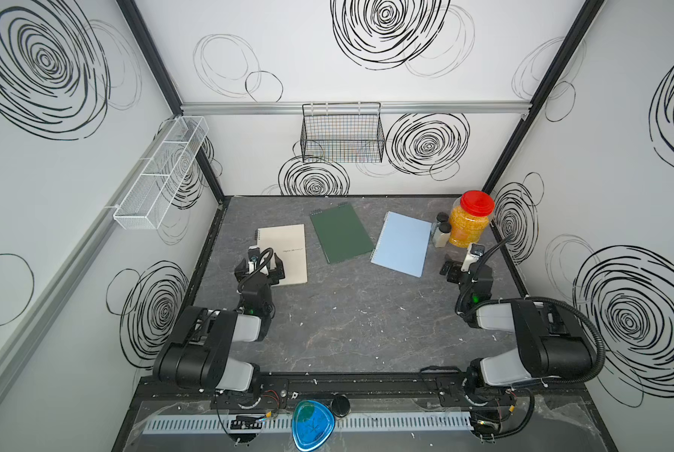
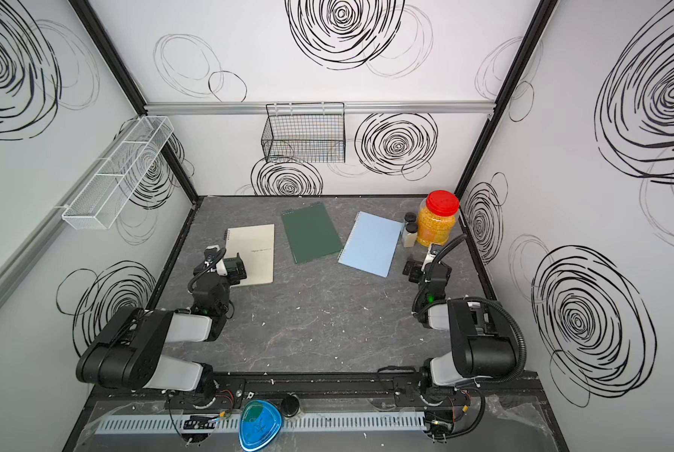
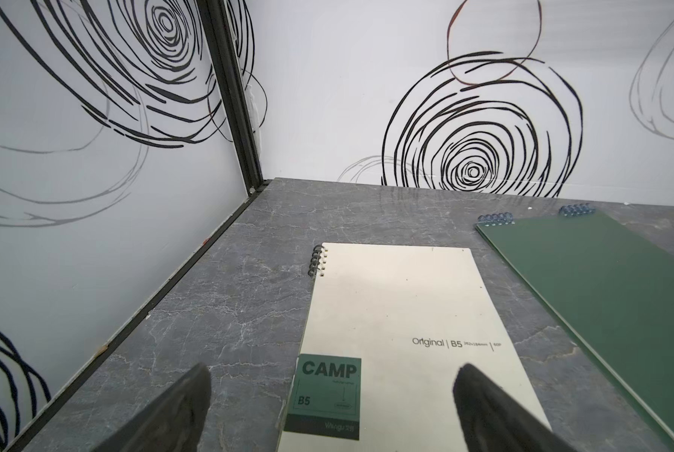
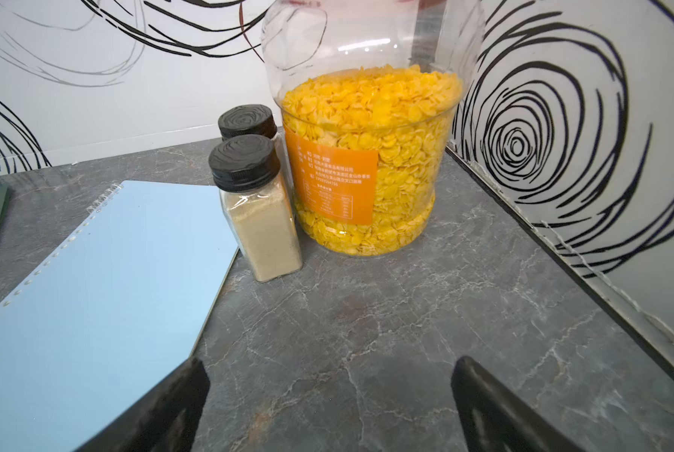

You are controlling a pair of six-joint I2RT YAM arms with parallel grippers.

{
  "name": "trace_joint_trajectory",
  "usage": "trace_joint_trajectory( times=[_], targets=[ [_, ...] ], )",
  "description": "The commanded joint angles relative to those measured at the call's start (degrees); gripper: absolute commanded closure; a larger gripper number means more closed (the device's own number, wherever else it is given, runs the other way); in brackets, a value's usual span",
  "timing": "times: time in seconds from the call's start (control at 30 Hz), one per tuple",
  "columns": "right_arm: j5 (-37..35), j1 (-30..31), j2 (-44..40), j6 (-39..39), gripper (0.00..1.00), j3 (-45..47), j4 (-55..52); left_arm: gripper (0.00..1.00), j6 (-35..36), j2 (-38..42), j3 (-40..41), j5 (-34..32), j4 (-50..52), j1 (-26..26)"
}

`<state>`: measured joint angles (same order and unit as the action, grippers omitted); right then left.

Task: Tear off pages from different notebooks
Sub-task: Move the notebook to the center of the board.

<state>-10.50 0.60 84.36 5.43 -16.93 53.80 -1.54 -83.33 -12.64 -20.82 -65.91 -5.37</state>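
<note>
A grey marbled tabletop [image 1: 347, 321], flecked with white scraps, sits inside white walls [image 1: 406, 58] scribbled with black spirals. A black wire basket [image 1: 342, 135] and a white mesh rack [image 1: 159, 176] hang on them. Closed, in a row toward the back, lie a cream notebook [image 1: 288, 242], a dark green notebook [image 1: 341, 233] and a light blue notebook [image 1: 402, 244] (its far corner just beside two spice bottles [image 4: 261, 219] and a jar [image 4: 370, 156]).

The left hand [image 3: 333, 377], spread wide and gripping nothing, covers the cream notebook's near corner in both top views; it is not touching the notebook. The right hand [image 4: 329, 368], equally spread and empty, is beside the light blue notebook. The rear spice bottle is mostly hidden, and the right wrist view cuts off the jar's top.
</note>
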Motion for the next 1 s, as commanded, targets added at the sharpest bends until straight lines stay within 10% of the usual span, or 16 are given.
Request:
trace_joint_trajectory(
  times=[0.0, 0.97],
  targets=[
    [-1.0, 0.4, -1.3, -0.9, 0.00, 0.2, 1.4, 0.01, -0.3, -0.1, -0.3, -0.2, -3.4, 0.0],
    [1.4, -1.0, -0.9, -0.5, 0.00, -0.7, 0.5, 0.01, -0.1, 0.6, 0.2, -0.4, -4.9, -0.2]
  ],
)
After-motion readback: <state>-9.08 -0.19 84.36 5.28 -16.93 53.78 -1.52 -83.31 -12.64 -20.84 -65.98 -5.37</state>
